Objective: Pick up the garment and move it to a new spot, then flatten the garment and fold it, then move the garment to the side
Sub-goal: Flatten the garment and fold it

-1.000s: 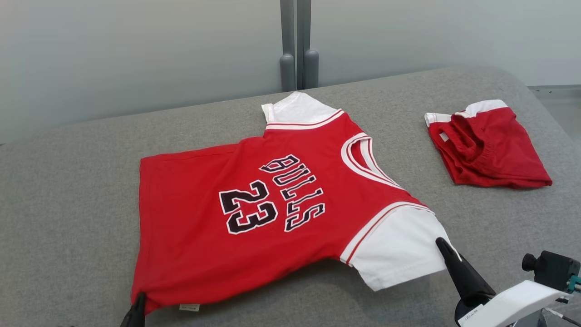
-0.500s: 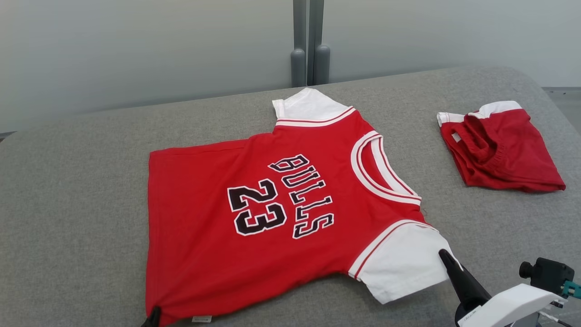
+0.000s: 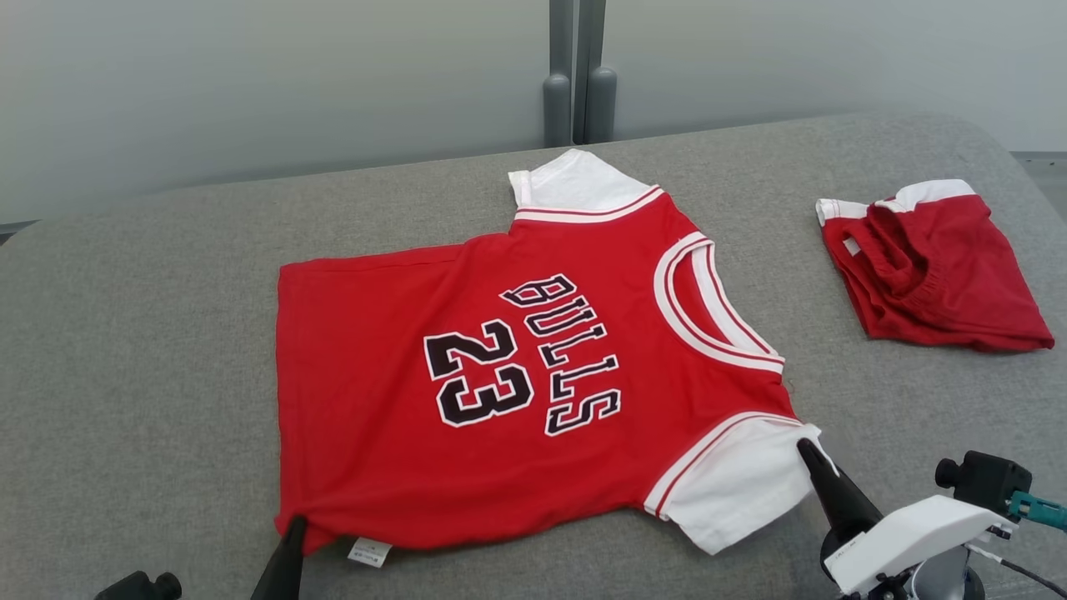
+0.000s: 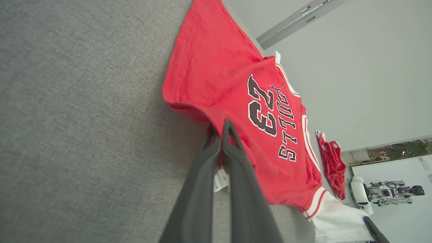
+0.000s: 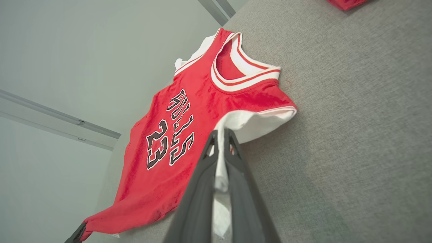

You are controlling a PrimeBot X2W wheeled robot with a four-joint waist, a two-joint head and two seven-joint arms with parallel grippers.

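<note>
A red jersey (image 3: pixel 500 392) with white sleeves and "BULLS 23" lettering lies spread on the grey padded table (image 3: pixel 125 333), neck toward the right. My left gripper (image 3: pixel 293 527) is shut on its near hem corner, beside the small white tag; in the left wrist view the dark fingers (image 4: pixel 220 135) pinch the red hem (image 4: pixel 189 108). My right gripper (image 3: pixel 807 448) is shut on the near white sleeve (image 3: pixel 733 492); the right wrist view has white cloth (image 5: pixel 249 125) clamped between the closed fingers (image 5: pixel 220 135).
A second red and white garment (image 3: pixel 925 267), folded, lies at the table's right side. A grey wall with a vertical post (image 3: pixel 575 75) stands behind the table. Bare table surface extends left of the jersey and along the near edge.
The jersey has come down on its near side and settled flatter, with both grippers holding its near corners. The camera view has also shifted a little.
</note>
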